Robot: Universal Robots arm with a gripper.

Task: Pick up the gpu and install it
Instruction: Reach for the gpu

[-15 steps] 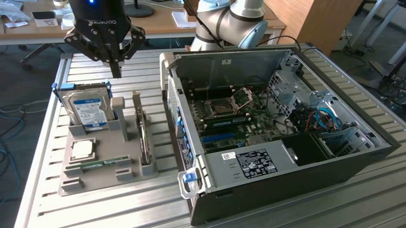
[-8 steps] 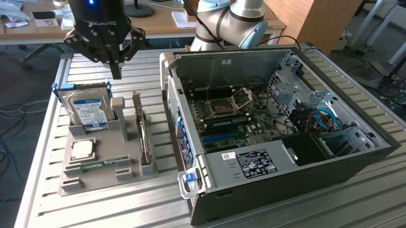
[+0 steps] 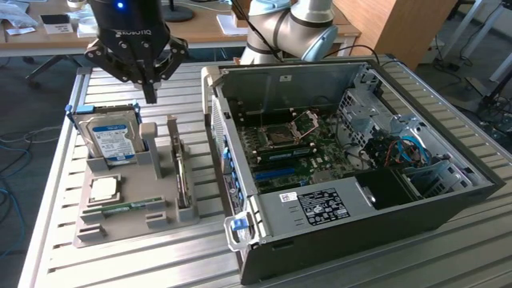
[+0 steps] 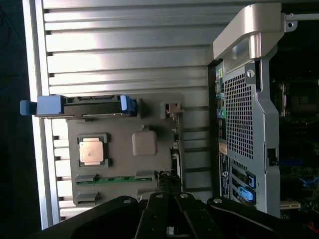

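Green-edged and upright, the gpu [image 3: 181, 174] is being cradled in a holder [image 3: 120, 225] slot below and just beside the empty pincer [image 3: 150, 99], which is being carried pressed together; the pick-up approach is judged underway, parted fingers [image 3: 148, 84] being called for.

Your count, operator: one computer case [image 3: 344, 234], one grey parts holder [image 3: 120, 229], one hard drive [image 3: 110, 137], one processor chip [image 3: 105, 189], one memory stick [image 3: 128, 207], one graphics card [image 3: 181, 177], one gripper [image 3: 150, 99], one slatted metal table [image 3: 120, 264].
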